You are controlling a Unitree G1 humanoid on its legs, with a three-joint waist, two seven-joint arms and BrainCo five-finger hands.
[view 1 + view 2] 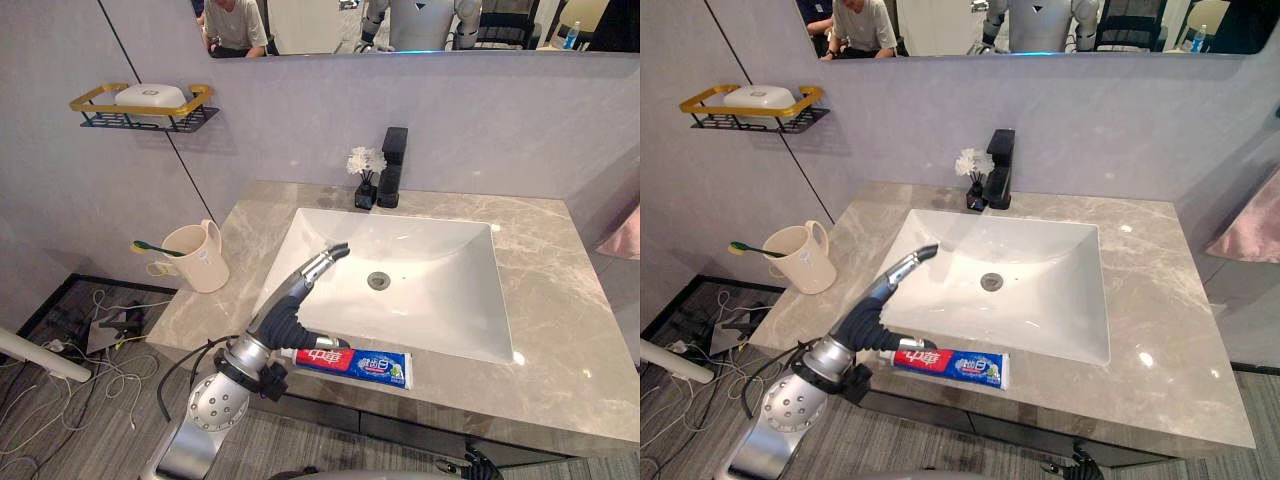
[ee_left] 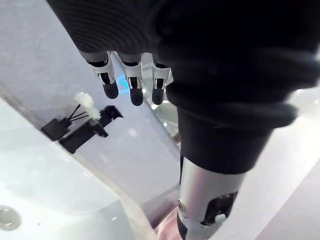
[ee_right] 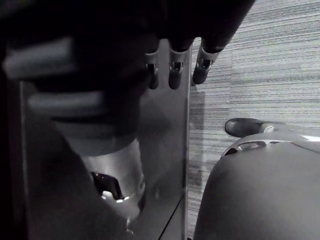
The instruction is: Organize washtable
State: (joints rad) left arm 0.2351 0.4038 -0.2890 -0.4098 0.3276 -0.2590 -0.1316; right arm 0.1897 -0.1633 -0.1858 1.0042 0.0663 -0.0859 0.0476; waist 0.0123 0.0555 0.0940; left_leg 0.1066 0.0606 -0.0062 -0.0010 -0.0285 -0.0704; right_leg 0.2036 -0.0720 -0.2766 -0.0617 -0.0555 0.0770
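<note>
Over the near-left part of the sink (image 1: 440, 250) we see the left hand's fingers (image 2: 131, 85) straight and side by side, pointing far-right toward the drain (image 1: 378, 281). They touch nothing and hold nothing. The left hand (image 1: 290, 305) hovers above the basin's sloped wall.

We judge this as a reach with no grasp yet made. The likely target is the toothpaste tube (image 1: 355, 364), which lies flat along the near edge of the counter (image 1: 560, 290). Its red end sits right by the hand's wrist cover; we cannot tell if they touch. For the next move the hand needs to pull back toward the near edge, drop lower and curl around the tube. The fingertips now sit past the tube, over the basin.

The cup (image 1: 195, 258) stands upright on the left counter, well apart from the hand. A toothbrush (image 1: 152, 247) lies across its rim, head sticking out left. At the far edge stand the black faucet (image 1: 392, 165) and, just left of it, a small flower diffuser (image 1: 366, 175). The soap dish (image 1: 150, 97) sits on the wall shelf (image 1: 100, 105), far left.

The right hand (image 3: 175, 75) hangs low by the cabinet front. Its fingers are loose and straight, with nothing in them.
</note>
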